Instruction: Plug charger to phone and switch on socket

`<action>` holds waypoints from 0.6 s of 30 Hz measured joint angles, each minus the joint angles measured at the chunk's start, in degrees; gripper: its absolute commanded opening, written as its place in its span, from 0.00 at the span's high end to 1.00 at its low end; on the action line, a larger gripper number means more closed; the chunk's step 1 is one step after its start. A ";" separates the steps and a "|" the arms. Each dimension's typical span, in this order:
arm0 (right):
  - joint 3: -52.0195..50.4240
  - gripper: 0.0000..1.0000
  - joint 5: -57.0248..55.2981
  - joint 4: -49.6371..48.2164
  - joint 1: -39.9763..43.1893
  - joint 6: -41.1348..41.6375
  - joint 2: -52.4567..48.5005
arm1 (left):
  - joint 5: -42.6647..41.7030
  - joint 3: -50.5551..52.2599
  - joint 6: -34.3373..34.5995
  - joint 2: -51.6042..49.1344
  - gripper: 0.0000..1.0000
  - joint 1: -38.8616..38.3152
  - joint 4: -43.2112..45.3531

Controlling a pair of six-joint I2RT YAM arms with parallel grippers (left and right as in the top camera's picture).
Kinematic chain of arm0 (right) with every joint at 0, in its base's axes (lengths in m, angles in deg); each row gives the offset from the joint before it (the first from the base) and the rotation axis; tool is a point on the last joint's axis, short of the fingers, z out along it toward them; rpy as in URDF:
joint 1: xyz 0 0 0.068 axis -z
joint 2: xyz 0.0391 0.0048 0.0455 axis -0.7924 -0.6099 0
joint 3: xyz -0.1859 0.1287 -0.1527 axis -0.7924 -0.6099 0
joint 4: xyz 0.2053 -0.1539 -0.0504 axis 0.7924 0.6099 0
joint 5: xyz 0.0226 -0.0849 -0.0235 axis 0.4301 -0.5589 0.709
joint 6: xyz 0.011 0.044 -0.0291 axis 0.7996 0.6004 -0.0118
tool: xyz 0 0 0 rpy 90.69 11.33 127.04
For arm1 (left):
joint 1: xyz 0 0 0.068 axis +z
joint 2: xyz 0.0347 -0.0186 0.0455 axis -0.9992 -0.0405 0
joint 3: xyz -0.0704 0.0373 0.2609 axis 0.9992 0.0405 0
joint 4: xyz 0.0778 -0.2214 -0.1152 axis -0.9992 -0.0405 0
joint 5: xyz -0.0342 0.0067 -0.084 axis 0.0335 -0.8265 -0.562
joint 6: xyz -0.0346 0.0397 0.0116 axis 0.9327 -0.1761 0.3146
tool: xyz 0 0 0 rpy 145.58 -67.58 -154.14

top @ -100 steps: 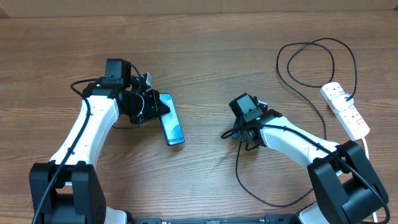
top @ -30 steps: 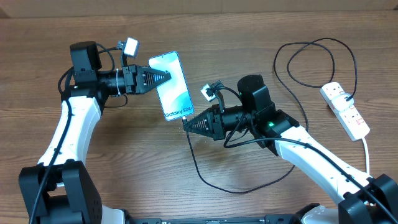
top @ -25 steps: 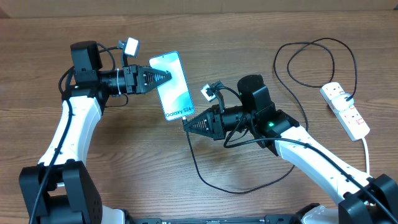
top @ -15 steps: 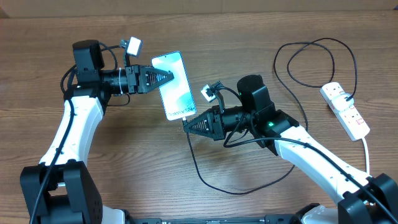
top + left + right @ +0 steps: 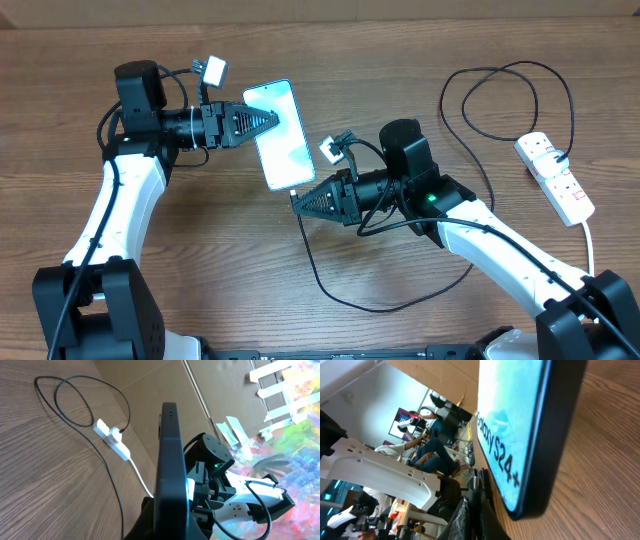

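Note:
My left gripper (image 5: 258, 121) is shut on the phone (image 5: 279, 136), a slim handset with a teal screen, and holds it in the air, tilted. In the left wrist view only the phone's black edge (image 5: 170, 465) shows, rising from my fingers (image 5: 170, 527). My right gripper (image 5: 298, 201) is shut on the charger's plug tip just below the phone's lower end. In the right wrist view the plug tip (image 5: 478, 478) sticks out of my fingers (image 5: 474, 510) beside the phone (image 5: 517, 420). I cannot tell if they touch. The black charger cable (image 5: 345, 295) runs to the white socket (image 5: 556, 176).
The cable makes a loop (image 5: 505, 95) at the back right and a slack curve near the front edge. The socket's thick white cord (image 5: 590, 245) runs off at the right. The socket (image 5: 113, 440) and the cable loop also show in the left wrist view.
Both arms lifted from the table, bringing the phone and the plug tip together in the air. In the last half second the phone tilted slightly and the plug shifted slightly left and a little away from its lower end.

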 measured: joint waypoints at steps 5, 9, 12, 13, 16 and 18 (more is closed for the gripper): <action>0.00 0.96 0.28 0.02 0.00 0.02 0.00 | 0.00 0.00 0.48 0.00 0.96 0.00 -0.02; 0.00 0.96 0.24 0.00 0.04 0.02 0.00 | 0.00 0.00 1.16 0.00 0.96 0.00 -0.02; 0.00 0.96 0.24 0.02 0.33 0.02 0.00 | 0.00 0.00 1.49 0.00 0.96 0.00 0.00; 0.00 0.96 0.24 0.04 0.57 0.02 0.00 | 0.00 0.00 1.53 0.00 0.96 0.00 0.00; 0.00 0.96 0.22 -0.02 1.22 0.02 -0.28 | 0.00 0.00 1.53 0.00 0.96 0.00 0.00; 0.00 0.96 0.22 0.00 1.55 0.02 -0.76 | 0.00 0.00 1.53 0.00 0.96 0.00 -0.02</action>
